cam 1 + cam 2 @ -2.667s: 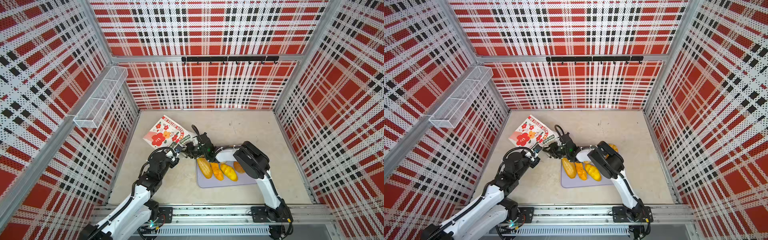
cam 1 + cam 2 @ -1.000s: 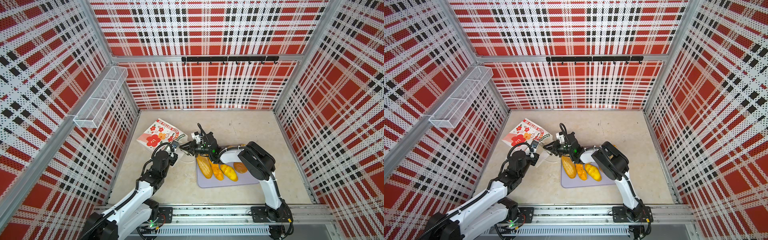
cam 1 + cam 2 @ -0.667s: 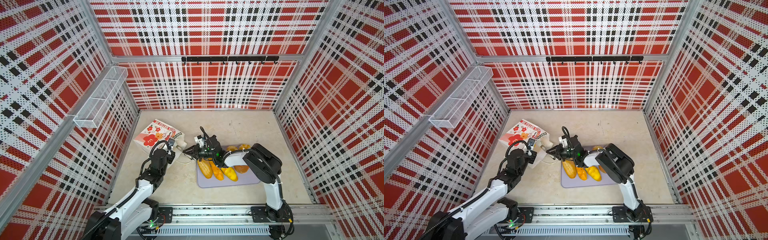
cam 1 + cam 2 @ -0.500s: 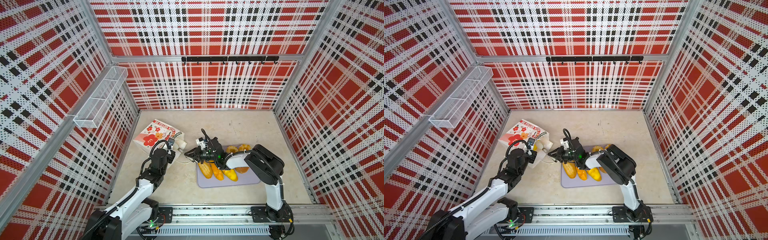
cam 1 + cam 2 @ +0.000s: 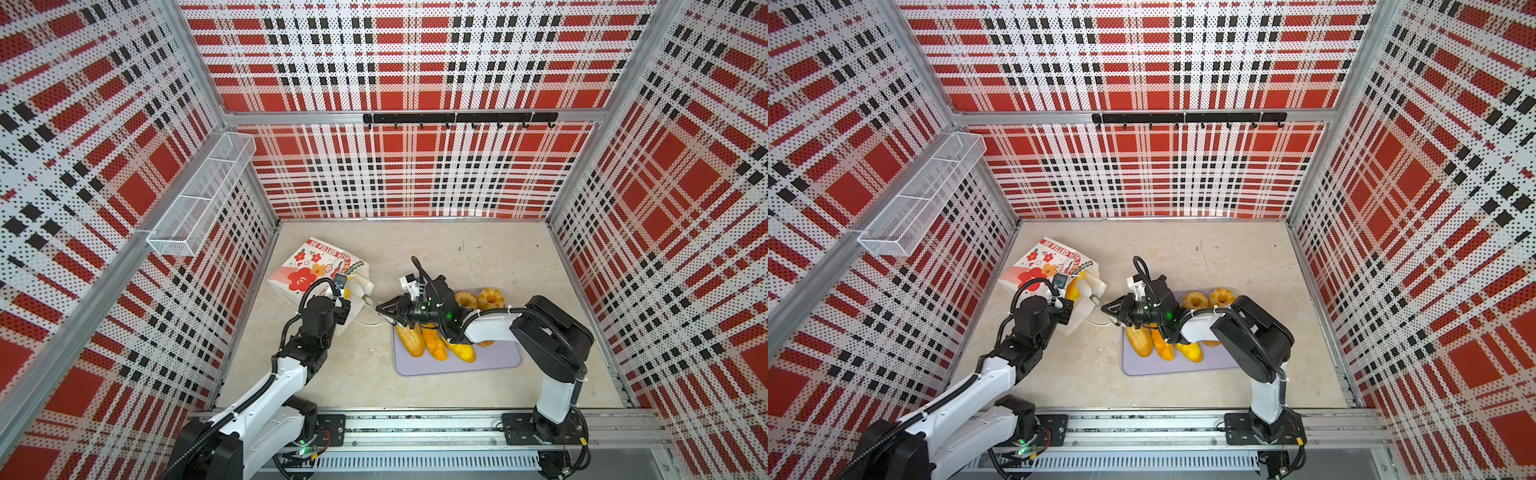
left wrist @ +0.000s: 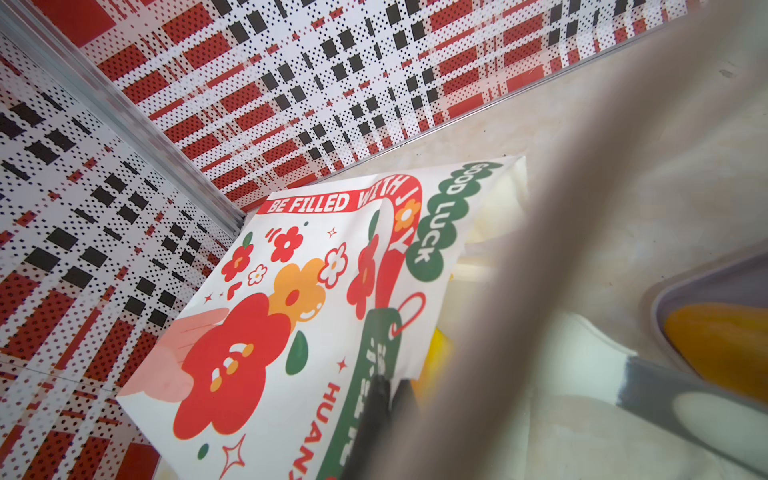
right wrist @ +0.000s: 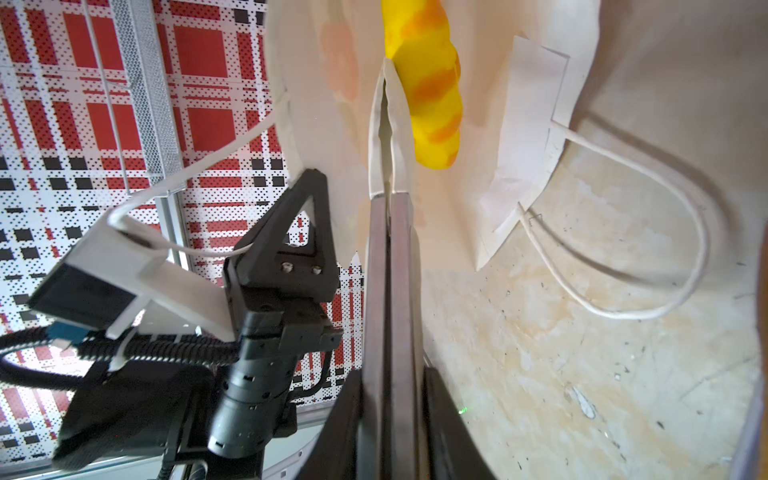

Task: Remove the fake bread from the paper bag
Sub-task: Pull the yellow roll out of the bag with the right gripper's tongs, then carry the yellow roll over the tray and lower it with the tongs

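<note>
The right hand (image 7: 387, 95), holding tongs, reaches with them into the mouth of the paper bag (image 5: 309, 270). A yellow loaf of fake bread (image 7: 432, 95) lies inside, just beside the tongs' tips. Alongside, the left hand (image 5: 344, 309) clamps the bag's rim.

Left wrist view: a blurred grey-beige band (image 6: 540, 291) masks the paper bag's (image 6: 291, 311) mouth, lavender tray (image 6: 715, 286) cut by frame edge; right wrist view: yellow loaf (image 7: 432, 83) cropped at frame edge, bag interior beyond unseen.
</note>
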Motion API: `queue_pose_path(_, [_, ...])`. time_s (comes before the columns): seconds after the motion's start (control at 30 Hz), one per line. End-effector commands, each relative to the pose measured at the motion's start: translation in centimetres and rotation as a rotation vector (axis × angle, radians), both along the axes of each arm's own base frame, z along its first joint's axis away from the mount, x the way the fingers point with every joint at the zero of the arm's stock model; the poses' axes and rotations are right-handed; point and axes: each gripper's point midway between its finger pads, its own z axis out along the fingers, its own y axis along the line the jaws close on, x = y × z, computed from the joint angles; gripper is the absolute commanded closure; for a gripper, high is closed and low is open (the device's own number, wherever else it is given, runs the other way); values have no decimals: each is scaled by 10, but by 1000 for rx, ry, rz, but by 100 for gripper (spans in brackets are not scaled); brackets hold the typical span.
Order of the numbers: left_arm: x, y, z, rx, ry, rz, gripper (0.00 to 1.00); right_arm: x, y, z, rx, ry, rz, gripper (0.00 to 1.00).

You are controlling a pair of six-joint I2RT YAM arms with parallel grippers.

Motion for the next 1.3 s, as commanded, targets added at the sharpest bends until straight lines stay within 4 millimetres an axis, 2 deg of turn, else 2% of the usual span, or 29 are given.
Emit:
queue_pose_path(0.0, [8, -2, 29, -72, -74, 30, 100, -4, -3, 36, 44, -109, -2, 100])
queue_pose_path(0.3, [24, -9, 56, -135, -103, 61, 100, -26, -19, 40, -27, -131, -16, 100])
queue_pose_path(0.57, [31, -13, 49, -125, -75, 64, 100, -37, -47, 66, -127, -223, -67, 100])
queue_pose_path(0.8, [30, -10, 34, -141, -48, 72, 100, -49, -83, 90, -202, -289, -126, 100])
queue_pose_path(1.0, [31, -9, 34, -149, -51, 71, 100, -66, -114, 95, -280, -304, -140, 100])
queue_pose_path(1.27, [30, -3, 34, -156, -56, 69, 100, -99, -187, 100, -442, -309, -204, 100])
